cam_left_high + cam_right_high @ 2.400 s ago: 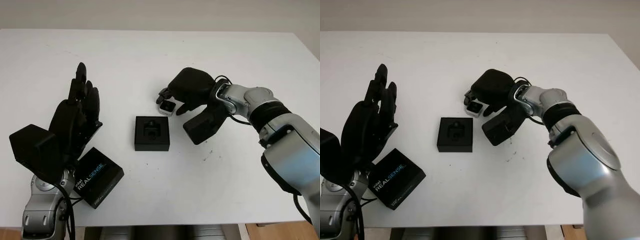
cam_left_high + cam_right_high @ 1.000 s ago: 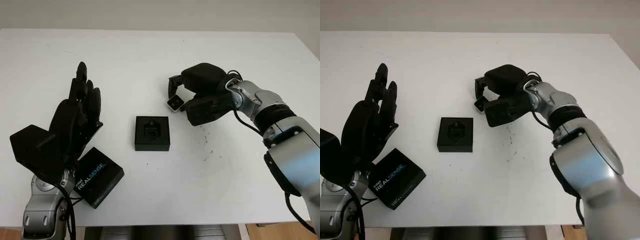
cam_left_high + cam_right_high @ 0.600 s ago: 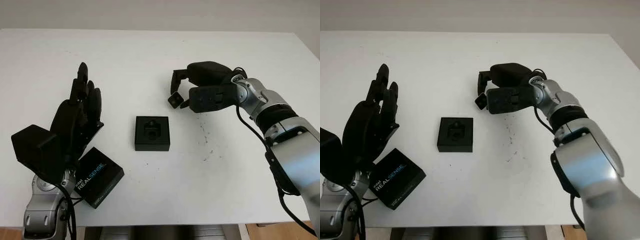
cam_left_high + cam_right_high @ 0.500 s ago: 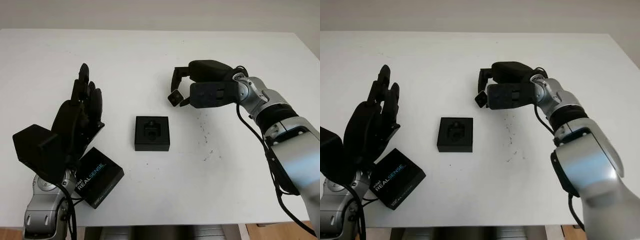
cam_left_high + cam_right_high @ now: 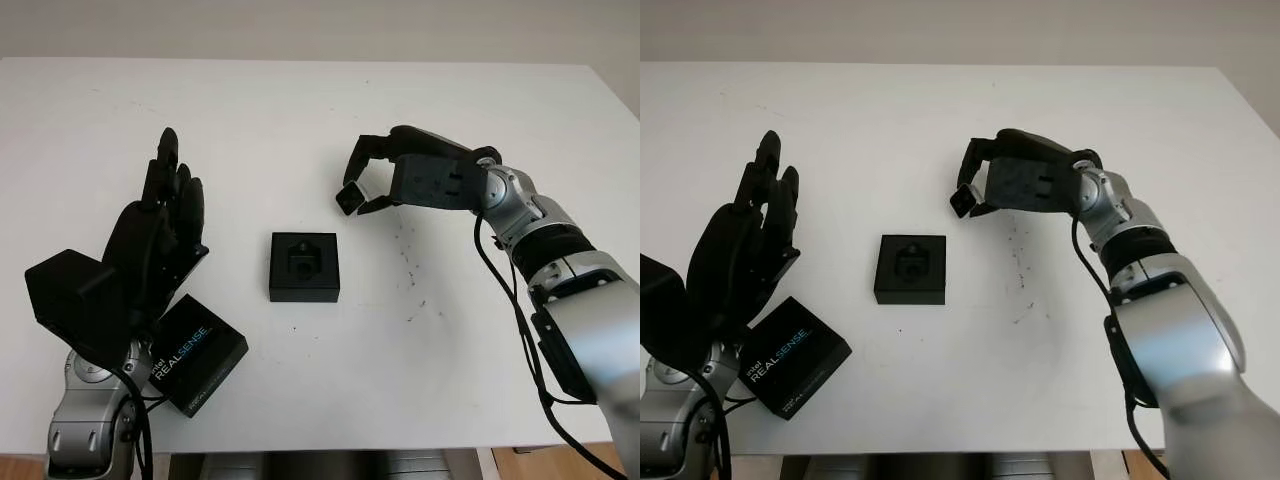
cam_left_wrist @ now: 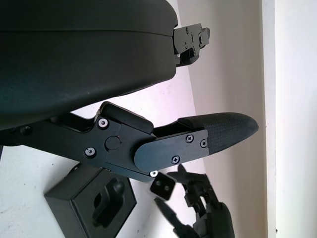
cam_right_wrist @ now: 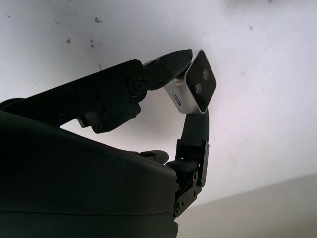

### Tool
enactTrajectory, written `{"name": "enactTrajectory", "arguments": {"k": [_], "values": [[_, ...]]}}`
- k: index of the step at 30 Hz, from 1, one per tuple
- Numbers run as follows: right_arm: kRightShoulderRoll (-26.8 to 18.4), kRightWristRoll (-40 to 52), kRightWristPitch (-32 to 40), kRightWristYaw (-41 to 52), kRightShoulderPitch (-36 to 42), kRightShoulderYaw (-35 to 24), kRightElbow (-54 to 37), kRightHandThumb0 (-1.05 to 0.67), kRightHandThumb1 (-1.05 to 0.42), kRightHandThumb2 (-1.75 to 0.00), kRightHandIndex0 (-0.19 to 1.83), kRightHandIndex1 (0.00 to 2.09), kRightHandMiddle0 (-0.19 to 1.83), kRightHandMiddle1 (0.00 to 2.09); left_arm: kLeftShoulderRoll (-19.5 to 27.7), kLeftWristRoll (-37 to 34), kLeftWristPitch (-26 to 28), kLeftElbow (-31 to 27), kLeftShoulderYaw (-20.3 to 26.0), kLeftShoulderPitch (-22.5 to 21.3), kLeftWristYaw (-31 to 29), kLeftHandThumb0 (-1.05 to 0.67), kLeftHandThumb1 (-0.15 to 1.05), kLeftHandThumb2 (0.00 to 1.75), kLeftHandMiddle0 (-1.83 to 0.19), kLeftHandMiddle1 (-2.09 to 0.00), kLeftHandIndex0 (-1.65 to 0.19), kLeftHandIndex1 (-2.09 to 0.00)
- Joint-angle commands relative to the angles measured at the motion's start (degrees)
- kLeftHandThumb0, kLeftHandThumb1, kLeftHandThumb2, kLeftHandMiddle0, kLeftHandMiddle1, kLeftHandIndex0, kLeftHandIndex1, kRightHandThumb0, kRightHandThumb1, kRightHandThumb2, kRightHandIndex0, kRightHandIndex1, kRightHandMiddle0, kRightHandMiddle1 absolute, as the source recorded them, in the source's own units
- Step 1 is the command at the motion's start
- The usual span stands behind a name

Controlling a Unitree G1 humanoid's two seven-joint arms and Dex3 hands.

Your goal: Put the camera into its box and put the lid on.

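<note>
Above the white table [image 5: 300,400], right of centre, the right hand [image 5: 420,180] pinches the camera [image 5: 349,198] between its fingertips, clear of the surface. The camera is small and cube-like, hanging beyond and to the right of the box [image 5: 304,266], well apart from it. The box is black, square and lidless, and lies flat near the table's middle with a shaped recess in its insert. The lid [image 5: 196,354], black with white and blue REALSENSE lettering, lies at the near left, just beside the left forearm. The left hand [image 5: 160,225] is open and raised at the left, holding nothing, its fingers pointing toward the far edge.

The right wrist view adds detail that the head views cannot resolve: the camera [image 7: 194,85] has a silver body and a dark face bearing two round lenses, and it is clamped by fingers [image 7: 148,74] on opposite sides, one meeting its upper corner and one rising beneath it. The left wrist view shows the reverse aspect: past the left hand's own finger [image 6: 198,139], the open box [image 6: 94,203] with its recess, and beyond it the camera [image 6: 162,187] held in the right hand [image 6: 200,218].
</note>
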Motion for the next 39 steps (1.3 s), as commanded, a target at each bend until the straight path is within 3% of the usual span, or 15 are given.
{"name": "enactTrajectory", "arguments": {"k": [1,14,25,31,39], "values": [[0.19,2.72,-0.35,0.12,1.37,-2.65,-2.10,-0.34,-0.98,-0.05,0.31,0.05,0.36,1.36,0.45,-0.08,-0.29,-0.73,0.44,0.78,-0.11,-0.79,1.05,0.68,0.17,-0.05,0.18,-0.05],[4.02,13.56,2.05,-0.16,10.96,-10.89,-16.56,-0.38,-1.00,-0.05,0.23,0.04,0.32,1.48,0.25,-0.24,0.33,-1.77,0.50,1.60,-0.21,-0.79,1.05,0.68,0.17,-0.05,0.18,-0.05],[10.30,26.11,16.43,4.68,24.72,-15.89,-40.77,-0.39,-1.02,-0.05,0.18,0.04,0.21,1.71,0.10,-0.49,0.29,-2.16,0.74,2.03,-0.23,-0.78,1.05,0.69,0.17,-0.06,0.18,-0.05],[13.80,31.10,26.44,4.66,31.42,-16.80,-51.78,-0.44,-1.01,-0.05,0.20,0.05,0.27,1.69,0.44,-0.67,0.79,-2.07,0.94,1.83,-0.44,-0.78,1.05,0.69,0.18,-0.05,0.19,-0.05],[17.04,34.71,33.46,6.49,38.50,-15.61,-59.83,-0.45,-1.03,-0.06,0.20,0.05,0.29,1.69,0.49,-1.27,0.80,-2.00,1.28,1.79,-0.63,-0.78,1.05,0.68,0.18,-0.05,0.19,-0.05]]}}
